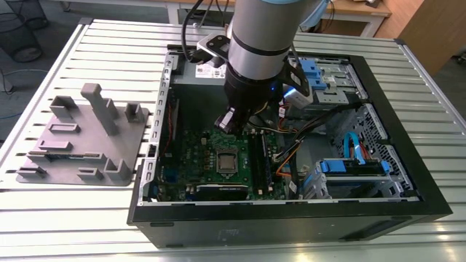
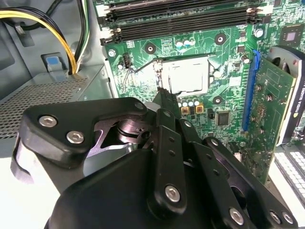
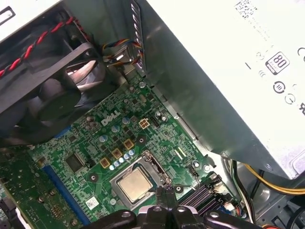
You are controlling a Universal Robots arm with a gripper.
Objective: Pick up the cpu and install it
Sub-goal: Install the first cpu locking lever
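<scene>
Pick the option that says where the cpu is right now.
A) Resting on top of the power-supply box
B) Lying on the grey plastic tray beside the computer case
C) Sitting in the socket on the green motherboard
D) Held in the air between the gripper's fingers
C: the cpu sits flat in the socket frame on the motherboard, with the gripper just beside it and holding nothing.

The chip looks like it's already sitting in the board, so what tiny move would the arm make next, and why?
Probably a short lift straight up. The cpu already lies flat inside its socket on the green board, and the gripper hangs close above the socket's edge holding nothing, so backing away seems safest.
</scene>
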